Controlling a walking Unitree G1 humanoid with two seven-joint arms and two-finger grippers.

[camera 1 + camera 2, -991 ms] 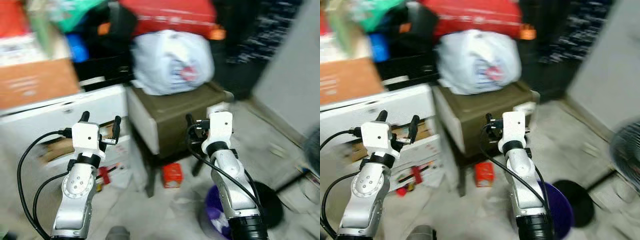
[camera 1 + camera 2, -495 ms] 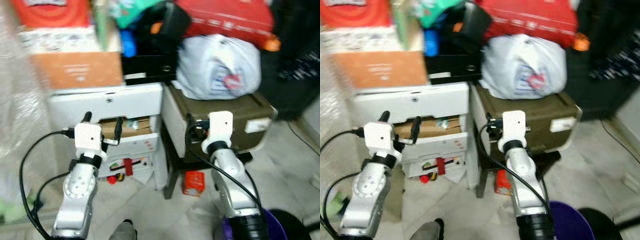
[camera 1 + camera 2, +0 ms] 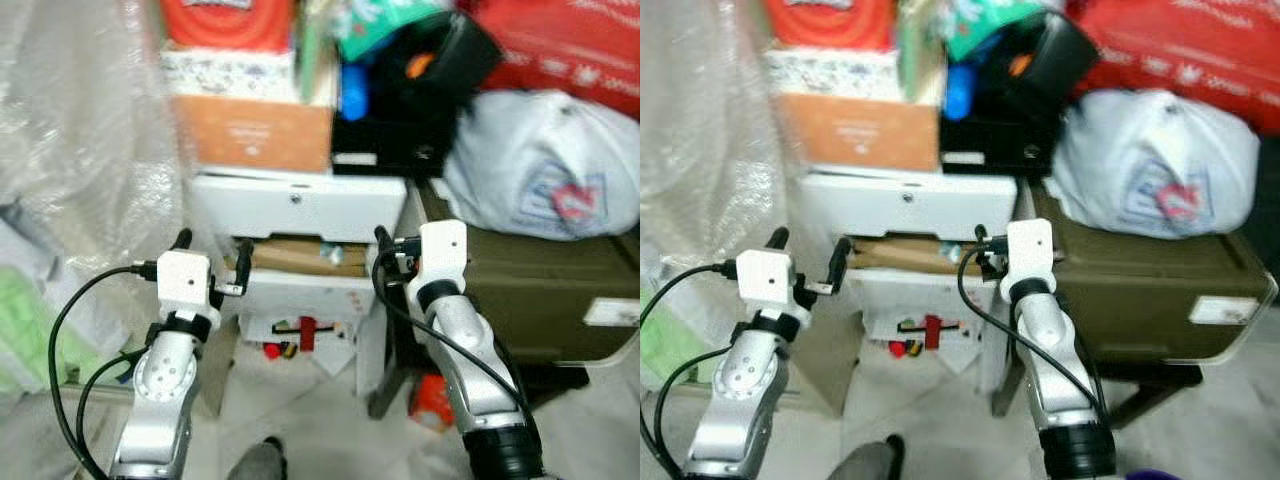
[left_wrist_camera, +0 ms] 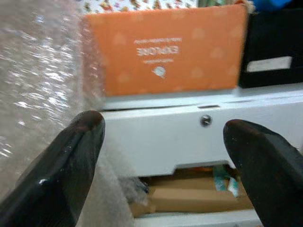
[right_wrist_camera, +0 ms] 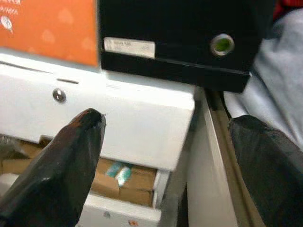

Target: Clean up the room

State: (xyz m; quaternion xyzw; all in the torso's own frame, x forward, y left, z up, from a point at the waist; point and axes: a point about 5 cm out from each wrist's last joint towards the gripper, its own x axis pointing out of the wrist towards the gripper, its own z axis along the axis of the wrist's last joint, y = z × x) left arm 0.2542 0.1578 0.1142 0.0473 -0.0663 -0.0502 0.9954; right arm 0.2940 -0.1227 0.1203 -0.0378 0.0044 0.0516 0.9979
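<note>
Bubble wrap (image 3: 80,150) hangs at left. The left gripper (image 3: 212,252) and right gripper (image 5: 161,156), both with fingers spread and empty, face a white drawer unit (image 3: 300,205) under an orange box (image 3: 255,132); a white bag (image 3: 545,165) sits far right.

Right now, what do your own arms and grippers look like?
Two silver jointed arms, each with a white boxy wrist block and looping black cables. The left gripper and right gripper each have two long black fingers with rounded tips.
</note>
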